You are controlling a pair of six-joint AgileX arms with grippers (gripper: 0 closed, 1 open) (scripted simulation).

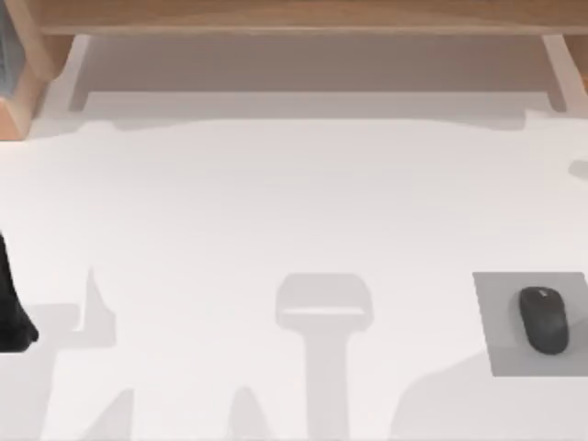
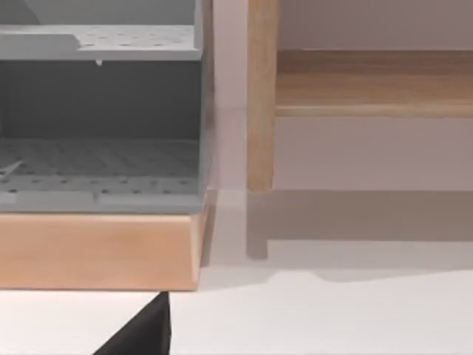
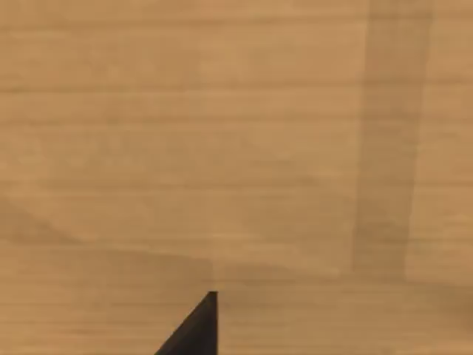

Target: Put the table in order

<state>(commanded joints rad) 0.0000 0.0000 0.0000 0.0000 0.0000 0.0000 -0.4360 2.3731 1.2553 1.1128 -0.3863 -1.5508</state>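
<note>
The white table (image 1: 294, 211) spreads wide under the overhead camera, taking up nearly everything in sight. At its right side lies a small grey mat (image 1: 501, 322) with a black mouse (image 1: 544, 320) resting on it. A light wooden shelf frame (image 1: 303, 18) runs along the far edge, and a grey perforated rack (image 2: 100, 118) sits on a wooden base at the far left corner. The left arm (image 1: 11, 308) stands at the table's left edge. Whether either gripper's jaws are parted or closed, I cannot tell.
</note>
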